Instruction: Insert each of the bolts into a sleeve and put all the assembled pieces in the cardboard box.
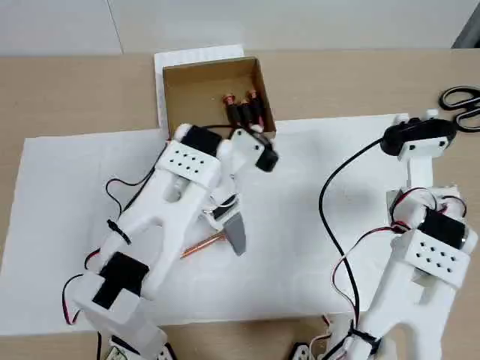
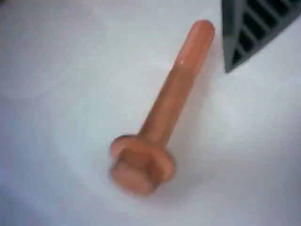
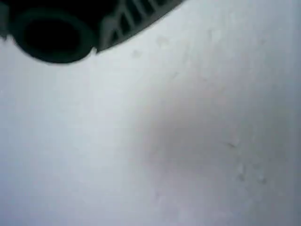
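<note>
A copper bolt [image 1: 202,246] lies flat on the white sheet [image 1: 300,247], its hex head [image 2: 141,167] toward the right. My left gripper [image 1: 229,227] hangs open just above it, the grey ribbed finger [image 2: 254,28] beside the bolt's tip. The cardboard box [image 1: 174,90] at the back holds several black sleeves with copper bolts in them [image 1: 244,111]. My right arm [image 1: 427,255] stands at the right side. In the right wrist view, a black sleeve [image 3: 51,35] sits against that gripper's ribbed finger [image 3: 134,19], held over bare sheet.
Black scissors [image 1: 461,105] lie at the far right edge of the table. A white foam block [image 1: 199,56] sits behind and left of the box. Black cables loop from both arms over the sheet.
</note>
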Available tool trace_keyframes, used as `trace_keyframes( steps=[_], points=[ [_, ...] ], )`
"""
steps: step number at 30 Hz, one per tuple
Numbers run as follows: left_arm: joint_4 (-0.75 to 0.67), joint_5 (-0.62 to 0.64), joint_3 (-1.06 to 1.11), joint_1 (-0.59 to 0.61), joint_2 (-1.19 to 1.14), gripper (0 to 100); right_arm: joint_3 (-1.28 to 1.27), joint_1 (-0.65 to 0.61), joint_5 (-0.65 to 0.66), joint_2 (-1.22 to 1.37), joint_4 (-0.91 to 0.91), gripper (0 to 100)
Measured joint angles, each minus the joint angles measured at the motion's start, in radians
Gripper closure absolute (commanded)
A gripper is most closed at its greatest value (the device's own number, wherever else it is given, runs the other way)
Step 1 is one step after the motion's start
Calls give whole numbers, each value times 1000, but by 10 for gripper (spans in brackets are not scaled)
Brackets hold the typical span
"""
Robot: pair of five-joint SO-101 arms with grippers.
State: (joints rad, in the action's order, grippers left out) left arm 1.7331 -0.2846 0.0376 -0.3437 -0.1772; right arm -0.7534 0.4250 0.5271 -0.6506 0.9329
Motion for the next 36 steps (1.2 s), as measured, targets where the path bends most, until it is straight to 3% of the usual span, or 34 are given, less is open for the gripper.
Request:
trace_keyframes(
  steps=[5, 8, 12, 17, 31, 36],
  points=[
    [0, -176, 84, 44, 25, 626, 0, 0, -2, 0, -31, 995],
    [0, -218, 107, 80, 26, 626, 0, 0, -2, 0, -41, 995],
    [-11, -212, 114, 130, 31, 626, 0, 0, -2, 0, -41, 995],
    [-40, -87, 137, 232, 31, 626, 0, -15, -2, 0, -43, 995],
    [-86, -178, 265, 218, 32, 626, 0, -18, -2, 0, -43, 995],
    [-161, -226, 307, 249, 32, 626, 0, -18, -2, 0, -43, 995]
  ],
)
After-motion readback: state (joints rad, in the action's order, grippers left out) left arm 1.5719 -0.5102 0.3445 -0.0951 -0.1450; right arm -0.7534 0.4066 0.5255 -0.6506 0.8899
